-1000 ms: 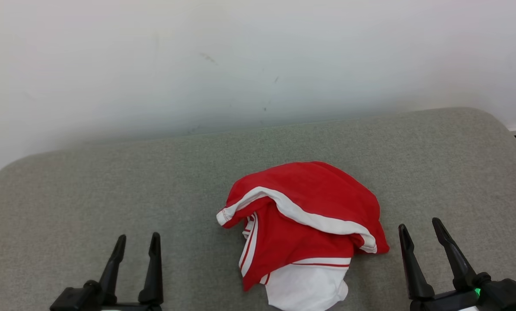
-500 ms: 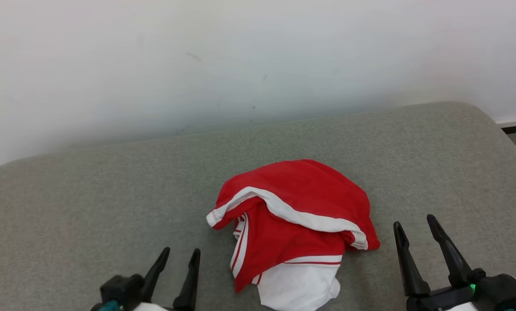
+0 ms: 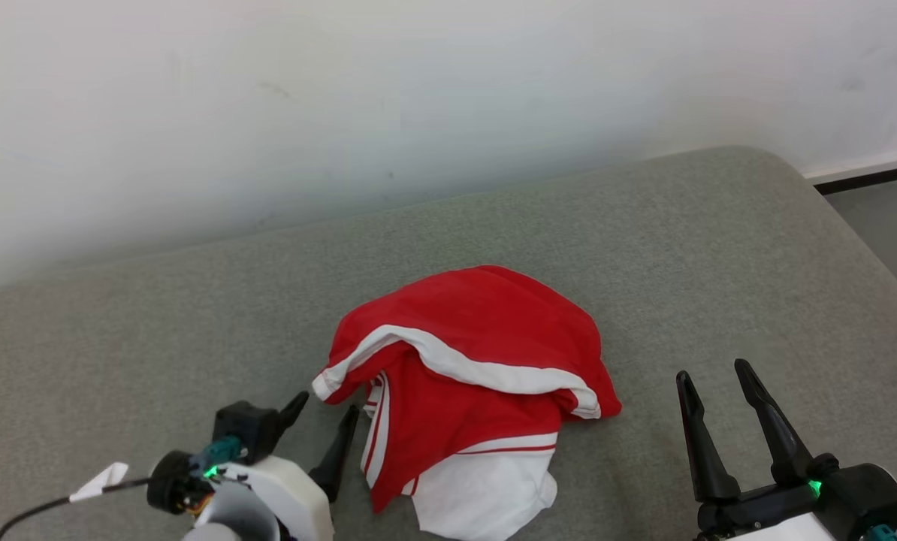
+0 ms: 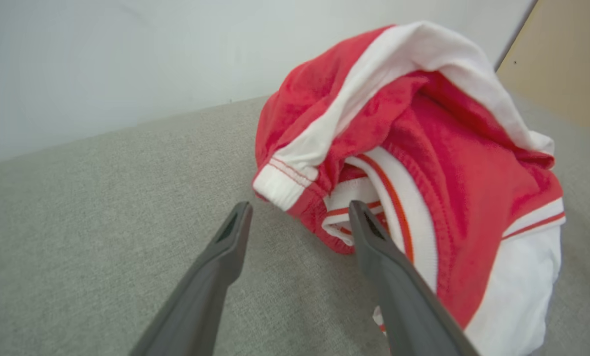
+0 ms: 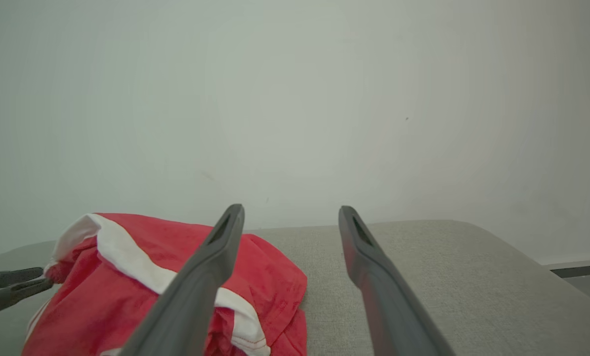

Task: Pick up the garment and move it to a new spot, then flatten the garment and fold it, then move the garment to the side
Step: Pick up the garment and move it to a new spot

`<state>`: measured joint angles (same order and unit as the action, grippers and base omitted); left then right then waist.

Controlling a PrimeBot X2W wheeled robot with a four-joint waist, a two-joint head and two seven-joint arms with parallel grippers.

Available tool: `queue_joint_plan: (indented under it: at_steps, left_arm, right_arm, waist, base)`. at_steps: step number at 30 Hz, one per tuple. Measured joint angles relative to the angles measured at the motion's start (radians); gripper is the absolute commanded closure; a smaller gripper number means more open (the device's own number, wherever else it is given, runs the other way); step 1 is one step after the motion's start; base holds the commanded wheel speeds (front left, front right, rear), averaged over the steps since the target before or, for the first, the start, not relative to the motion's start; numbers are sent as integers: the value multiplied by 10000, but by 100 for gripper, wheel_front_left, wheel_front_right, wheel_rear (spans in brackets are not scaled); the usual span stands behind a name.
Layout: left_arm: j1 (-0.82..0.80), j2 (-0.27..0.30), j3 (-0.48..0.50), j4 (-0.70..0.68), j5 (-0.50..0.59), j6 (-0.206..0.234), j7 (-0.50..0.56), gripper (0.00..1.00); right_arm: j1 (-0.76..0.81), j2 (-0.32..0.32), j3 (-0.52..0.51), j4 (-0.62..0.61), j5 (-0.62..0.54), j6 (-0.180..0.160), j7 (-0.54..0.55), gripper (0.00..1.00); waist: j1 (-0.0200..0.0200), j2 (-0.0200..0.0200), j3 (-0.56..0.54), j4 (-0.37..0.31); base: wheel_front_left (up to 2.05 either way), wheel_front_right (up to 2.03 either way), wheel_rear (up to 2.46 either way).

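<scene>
Now: jaws wide, crumpled red-and-white fabric garment [image 3: 478,353] on grey fabric cushion [image 3: 155,330]

The garment lies heaped near the cushion's middle. The left gripper [image 3: 324,409] sits low just beside its left edge, jaws spread wide, gripping nothing. The right gripper [image 3: 711,376] stands apart on the garment's right, jaws equally wide and empty.
</scene>
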<state>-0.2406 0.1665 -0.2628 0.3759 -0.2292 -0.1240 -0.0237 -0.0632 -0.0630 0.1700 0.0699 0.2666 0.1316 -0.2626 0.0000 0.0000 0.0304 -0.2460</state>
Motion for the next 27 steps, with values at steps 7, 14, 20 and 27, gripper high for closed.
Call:
queue_joint_plan:
  at_steps: [7, 14, 20, 27]
  left_arm:
    - [-896, 401, -318, 426, 708, 196, 407, 0]
    - [-1478, 581, -527, 949, 1139, 543, 934, 0]
    - [-2039, 706, -667, 1279, 1241, 520, 953, 0]
    - [-2339, 667, -918, 1724, 1231, 366, 1016, 100]
  right_arm:
    - [-124, 52, -21, 6, 56, 0, 0, 0]
    - [-179, 81, 44, 75, 63, 0, 0, 0]
    - [-203, 98, 109, 115, 73, 0, 0, 0]
    - [-259, 119, 153, 209, 102, 0, 0, 0]
  waist:
    - [0, 0, 208, -283]
    - [0, 0, 278, -477]
    - [1, 0, 313, -628]
    - [0, 0, 302, -730]
  base:
    - [0, 0, 0]
    - [0, 0, 0]
    - [0, 0, 0]
    - [0, 0, 0]
